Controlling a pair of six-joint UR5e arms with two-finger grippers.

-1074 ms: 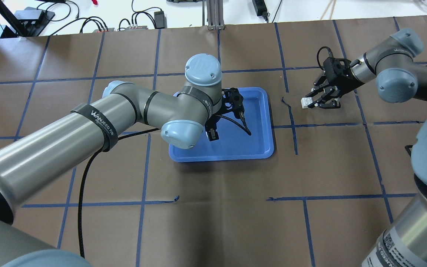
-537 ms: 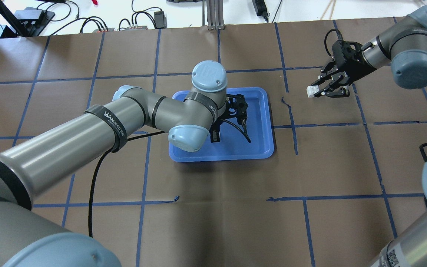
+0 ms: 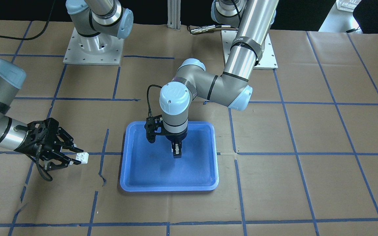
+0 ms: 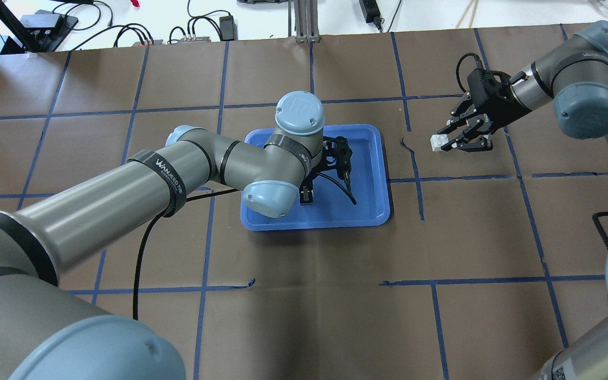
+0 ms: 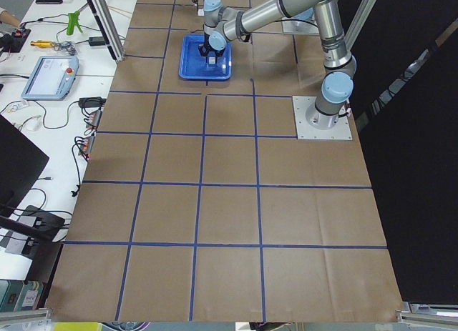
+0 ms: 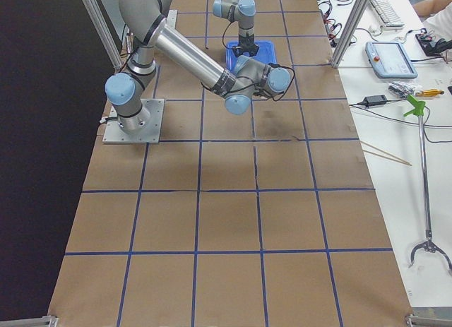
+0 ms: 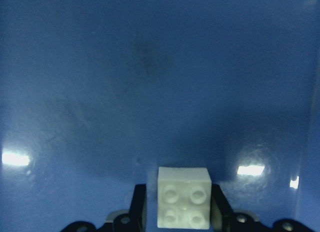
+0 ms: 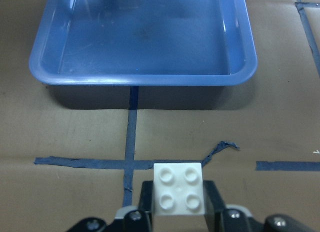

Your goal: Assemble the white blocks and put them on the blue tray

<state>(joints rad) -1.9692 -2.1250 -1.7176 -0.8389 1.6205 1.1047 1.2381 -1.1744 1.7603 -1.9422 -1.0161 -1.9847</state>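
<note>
The blue tray (image 4: 370, 198) lies mid-table, also in the front view (image 3: 149, 173). My left gripper (image 4: 306, 195) points down over the tray and is opening to let go of a white block (image 7: 183, 204) at the tray floor (image 7: 150, 66). It also shows in the front view (image 3: 177, 151). My right gripper (image 4: 449, 143) is shut on the other white block (image 4: 437, 142), studs up, above the paper to the right of the tray. That block shows in the front view (image 3: 84, 157) and in the right wrist view (image 8: 179, 194), with the tray's rim (image 8: 145, 77) ahead of it.
Brown paper with a blue tape grid covers the table; a torn tape end (image 8: 220, 148) lies between the right gripper and the tray. A black cable (image 4: 343, 184) hangs from the left wrist over the tray. Benches with tools (image 6: 395, 58) line the far side.
My right gripper, with its block, swung up and away from me, then came back down a little. My left arm came down toward the tray floor, and its gripper began to let go of its block.
</note>
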